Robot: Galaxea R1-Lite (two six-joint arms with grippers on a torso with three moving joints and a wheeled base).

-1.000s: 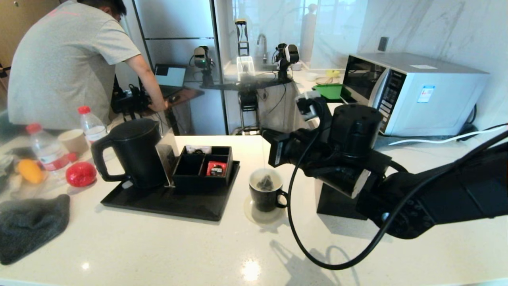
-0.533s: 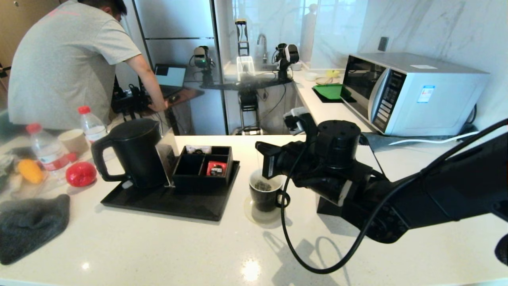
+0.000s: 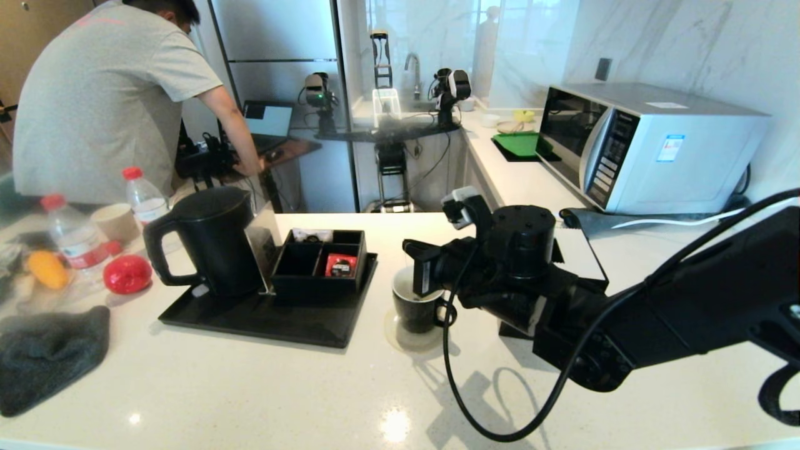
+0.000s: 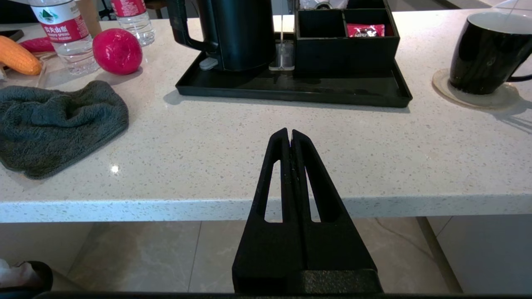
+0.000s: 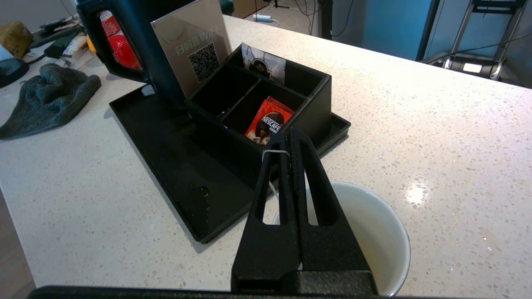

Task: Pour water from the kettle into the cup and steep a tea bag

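The black mug (image 3: 414,310) with its white inside (image 5: 374,232) stands on a pale coaster right of the tray. My right gripper (image 3: 406,245) (image 5: 291,135) hangs just above its rim, shut on the tea bag's pale thread (image 5: 274,153), which loops over one finger and drops into the mug. The tea bag itself is hidden inside the mug behind the fingers; whether there is water in it I cannot tell. The tall black kettle (image 3: 212,240) stands upright on the tray's left end. My left gripper (image 4: 290,135) is shut and empty, before the counter's front edge.
A black tray (image 3: 250,319) holds a compartment box with a red sachet (image 3: 340,265). A grey cloth (image 3: 44,356), two red-capped bottles (image 3: 75,237) and a red fruit (image 3: 127,274) lie at the left. A microwave (image 3: 650,147) stands at the back right, a person (image 3: 106,100) at the back left.
My right gripper has come down and to the left over the mug. The tea bag, which hung at rim height, has sunk into the mug out of sight.
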